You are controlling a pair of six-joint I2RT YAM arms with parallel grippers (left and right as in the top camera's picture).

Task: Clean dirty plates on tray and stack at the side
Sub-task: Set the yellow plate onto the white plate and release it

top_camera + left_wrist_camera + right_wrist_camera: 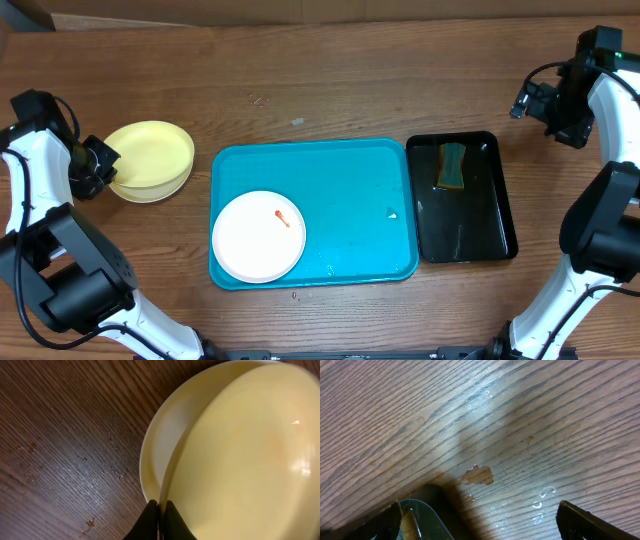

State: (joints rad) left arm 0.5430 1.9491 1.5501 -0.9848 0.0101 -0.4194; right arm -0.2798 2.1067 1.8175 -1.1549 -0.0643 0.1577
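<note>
The plates stand as follows: two are stacked (pixel 150 158) on the bare table just left of the blue tray (pixel 350 190), and one white plate (pixel 258 237) lies in the tray's near-left corner with a red smear (pixel 281 217) on it. The left claw (pixel 160 515) is closed to a thin slit on the rim of the top plate (pixel 240 455), which sits a little off-centre on the one beneath. The right claw (pixel 480 515) is spread wide, holds nothing and hangs over bare wood beyond the black tray (pixel 480 230), where the sponge (pixel 452 166) rests. Judgement: the step in hand is setting down and letting go of the top plate. To do it well, the plate should be seated flat before the jaws part. They should open fully, then draw straight back from the rim, so that neither finger drags the plate off the stack. The smeared white plate remains to be wiped.
</note>
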